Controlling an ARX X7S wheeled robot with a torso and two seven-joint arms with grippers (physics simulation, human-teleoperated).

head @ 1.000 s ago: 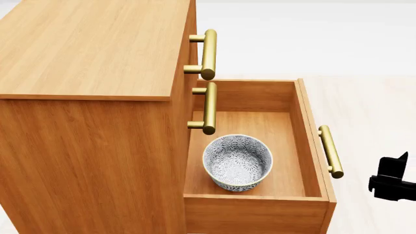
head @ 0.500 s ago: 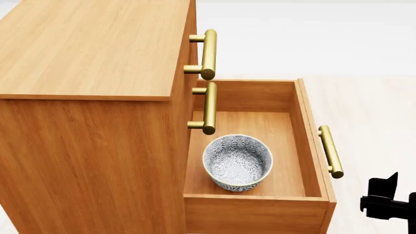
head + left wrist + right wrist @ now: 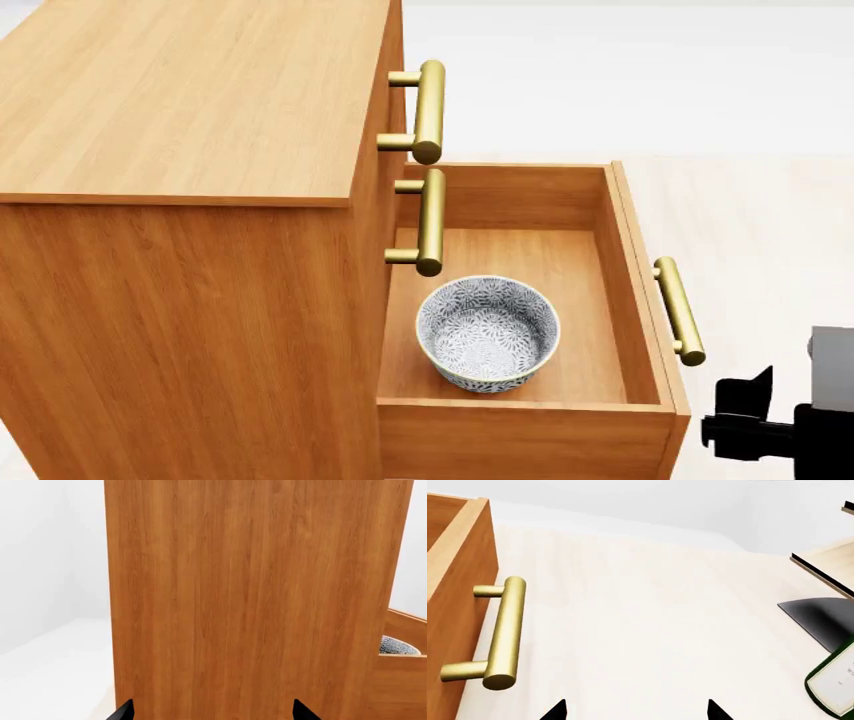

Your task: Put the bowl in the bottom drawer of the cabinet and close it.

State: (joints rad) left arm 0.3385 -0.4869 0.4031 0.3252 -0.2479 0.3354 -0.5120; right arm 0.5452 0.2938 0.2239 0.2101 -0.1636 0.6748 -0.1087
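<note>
— What carries everything here?

— A pale, cream wood-grain surface (image 3: 647, 610). The cabinet (image 3: 174, 220) stands directly on it at the left.

— And on the cabinet's right?

— Its bottom drawer (image 3: 638, 300) is pulled out over that surface, with the bowl (image 3: 489, 332) resting upright on the drawer floor, nearer the near wall.

— Anything else on the pale surface?

— Farther right, well apart from the drawer's brass handle (image 3: 502, 632), a green bottle (image 3: 834, 682) with a white label shows at the edge, beside a dark grey base (image 3: 817, 617) under a light-wood rack (image 3: 827, 562).
</note>
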